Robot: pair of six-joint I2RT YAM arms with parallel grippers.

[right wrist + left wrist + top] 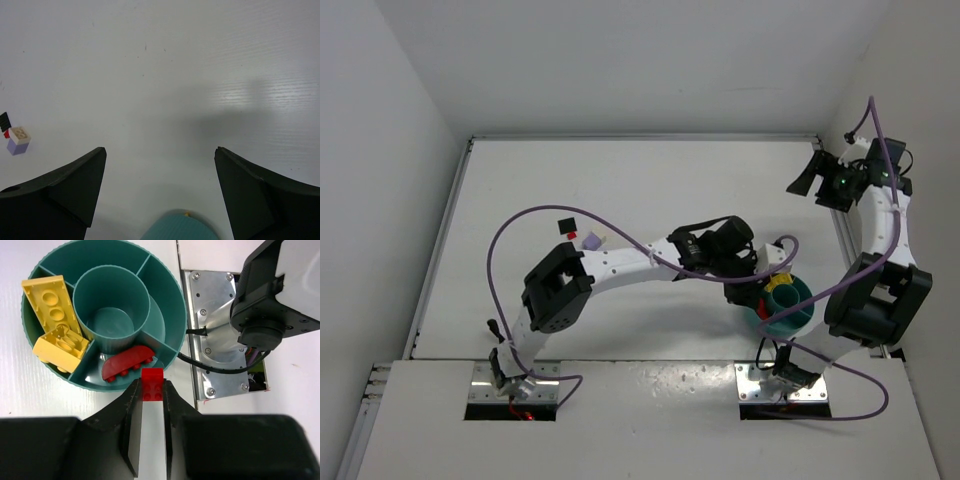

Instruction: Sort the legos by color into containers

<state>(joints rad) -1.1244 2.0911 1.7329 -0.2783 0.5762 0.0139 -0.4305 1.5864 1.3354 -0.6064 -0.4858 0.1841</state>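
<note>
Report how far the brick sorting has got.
Done: two yellow bricks share one compartment of the teal bowl, and a curved red piece lies in the next. In hand: the left gripper is shut on a red brick at the bowl's rim, beside that red compartment. Left: a lavender brick and a small red bit on the table. The right gripper is open, holding nothing.
</note>
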